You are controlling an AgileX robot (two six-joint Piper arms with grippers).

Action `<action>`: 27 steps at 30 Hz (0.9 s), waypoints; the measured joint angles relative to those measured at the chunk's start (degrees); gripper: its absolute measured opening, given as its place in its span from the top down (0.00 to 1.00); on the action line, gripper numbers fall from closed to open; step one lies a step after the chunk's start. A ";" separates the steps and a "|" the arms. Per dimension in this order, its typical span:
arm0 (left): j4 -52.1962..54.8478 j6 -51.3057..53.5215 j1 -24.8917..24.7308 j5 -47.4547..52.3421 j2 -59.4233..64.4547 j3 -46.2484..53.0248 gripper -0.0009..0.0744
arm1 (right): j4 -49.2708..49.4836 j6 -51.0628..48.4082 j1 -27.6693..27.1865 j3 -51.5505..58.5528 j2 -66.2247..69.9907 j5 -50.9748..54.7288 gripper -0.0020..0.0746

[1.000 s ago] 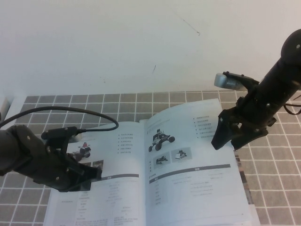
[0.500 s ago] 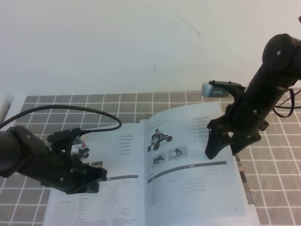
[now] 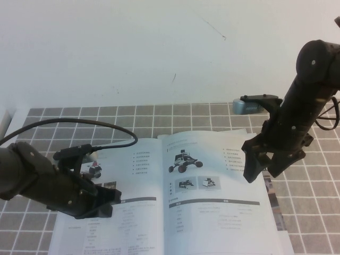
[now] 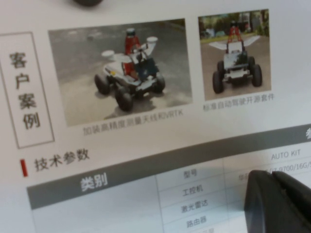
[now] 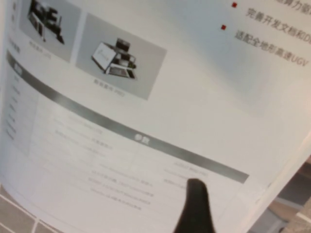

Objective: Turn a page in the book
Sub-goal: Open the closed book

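Glossy white paper fills the lower middle of the table (image 3: 48,114): the book (image 3: 170,212) lies open on the grey tiles, spine running from 12 to 6 o'clock. The page (image 3: 223,202) to be turned is the right-hand leaf, with a rover photo, two thumbnails and a grey bar.

At about 3 o'clock from the spine, the right gripper (image 3: 263,169) hangs over the page's outer edge, jaws apart and empty, apparently placed to catch that free edge. One dark fingertip (image 5: 194,206) shows above the table rows in the right wrist view.

At 9 o'clock the left gripper (image 3: 98,201) rests low on the left leaf, probably pinning it so the book stays put; its jaws are shut.

Legible print on the left leaf: "客户案例" (image 4: 24,90), "技术参数" (image 4: 60,159), "类别" (image 4: 94,181), "AUTO KIT" (image 4: 286,155), and a caption ending "RTK" (image 4: 132,121). The right wrist view shows "UGV" (image 5: 294,60).
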 joint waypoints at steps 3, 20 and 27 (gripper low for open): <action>-0.12 0.00 0.00 0.00 0.00 0.00 0.99 | 0.51 0.00 0.00 0.00 0.00 0.00 0.30; -2.93 1.42 0.00 -0.35 0.03 0.00 0.99 | 7.89 0.15 0.83 11.96 -0.15 -14.58 0.30; -6.09 4.22 0.00 -0.43 0.03 0.00 0.99 | 7.08 0.61 0.83 11.96 -0.28 -15.48 0.30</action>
